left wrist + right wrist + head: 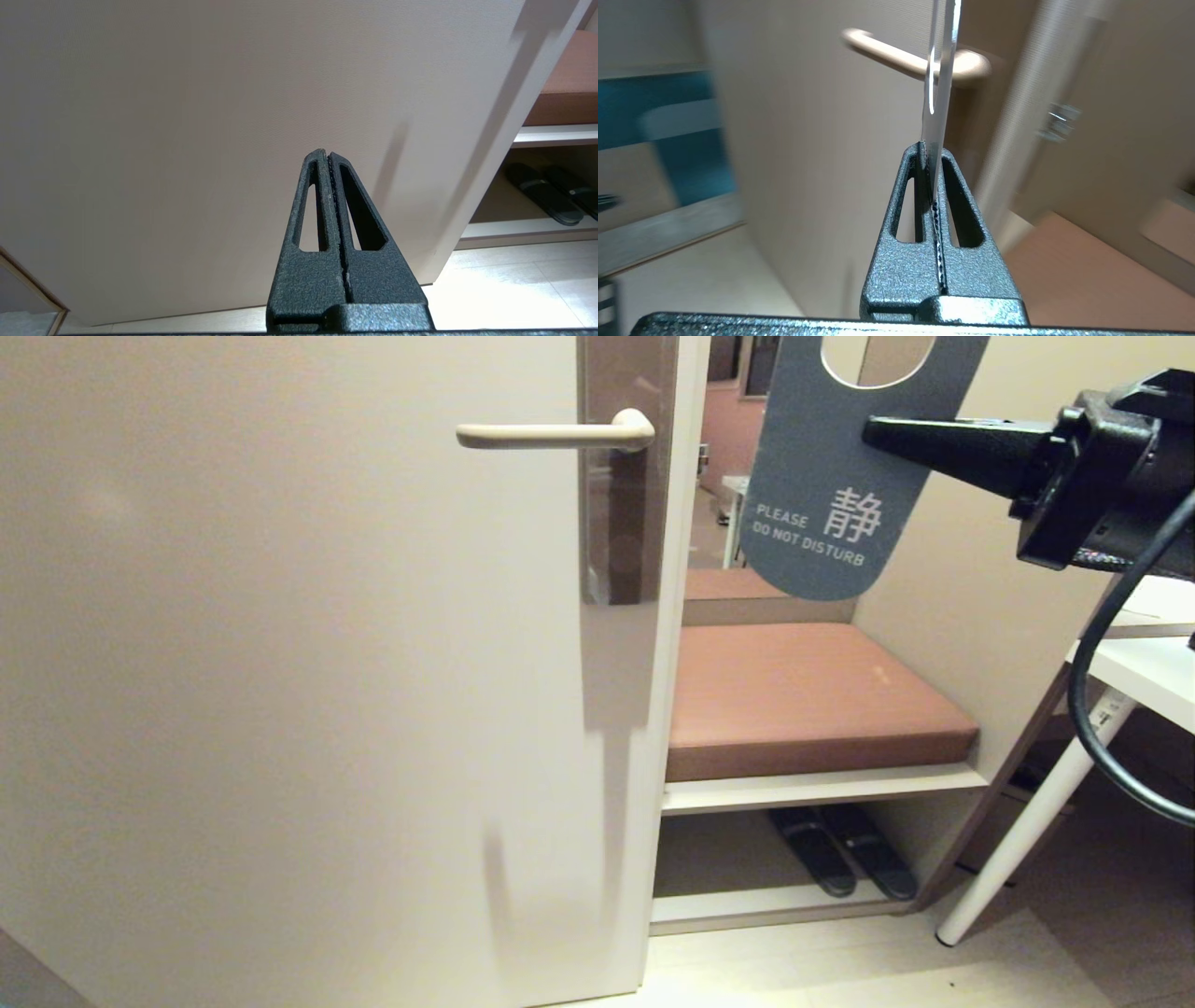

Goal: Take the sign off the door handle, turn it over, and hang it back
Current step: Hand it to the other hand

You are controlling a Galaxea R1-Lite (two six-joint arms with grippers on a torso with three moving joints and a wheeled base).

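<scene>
A pale door (280,691) stands ajar, its door handle (551,433) bare. To the handle's right, off the door's edge, the blue sign (822,495) hangs pinched in the right hand (873,429), closed tight on its edge. The left hand (329,156), closed and empty, points at the door's lower panel.

signs: 1 (822,513) | door handles: 1 (551,433) | slippers: 2 (845,849) | seat cushions: 1 (803,695)
</scene>
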